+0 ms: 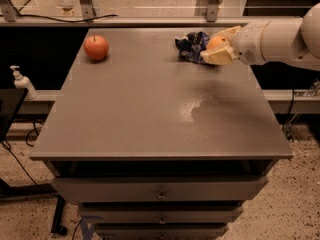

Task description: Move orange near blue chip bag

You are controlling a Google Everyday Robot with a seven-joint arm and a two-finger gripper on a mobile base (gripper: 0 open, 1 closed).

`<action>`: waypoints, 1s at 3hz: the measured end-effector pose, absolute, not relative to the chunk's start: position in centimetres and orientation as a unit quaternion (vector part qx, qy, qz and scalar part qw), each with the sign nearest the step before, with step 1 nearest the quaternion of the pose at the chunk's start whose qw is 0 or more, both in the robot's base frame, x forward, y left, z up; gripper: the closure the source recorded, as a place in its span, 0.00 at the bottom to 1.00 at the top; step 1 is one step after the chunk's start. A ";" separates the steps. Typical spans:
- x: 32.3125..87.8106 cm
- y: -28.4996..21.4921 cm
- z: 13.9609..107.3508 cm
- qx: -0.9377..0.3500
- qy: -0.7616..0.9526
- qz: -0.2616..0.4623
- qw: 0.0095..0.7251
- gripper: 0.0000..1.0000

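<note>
**Orange (pixel 217 42) hanging in the gripper (pixel 216 47) beside the blue chip bag (pixel 191 46)**

Reaching in from the right, the white arm (pixel 275 39) is holding its gripper over the far right part of the grey surface (pixel 150 114). Its pale fingers (pixel 218 58) are clamping the orange from above and below. The fruit is sitting just to the right of the crumpled bag, which is lying on the surface; whether the two are touching I cannot tell. A red apple (pixel 96 47) is resting well apart, near the far left corner.
</note>
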State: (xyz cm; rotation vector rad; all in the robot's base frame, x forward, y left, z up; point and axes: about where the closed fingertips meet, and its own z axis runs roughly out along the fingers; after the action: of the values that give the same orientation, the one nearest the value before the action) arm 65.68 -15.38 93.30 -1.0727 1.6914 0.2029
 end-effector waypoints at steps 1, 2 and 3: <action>69.1 -19.1 92.8 -0.421 0.724 0.075 0.542 1.00; 71.3 -21.0 91.1 -0.392 0.737 0.081 0.545 1.00; 72.5 -20.2 88.7 -0.374 0.747 0.101 0.541 1.00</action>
State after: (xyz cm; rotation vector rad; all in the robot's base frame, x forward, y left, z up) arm 72.47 -20.20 88.71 -0.8879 1.7746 0.2390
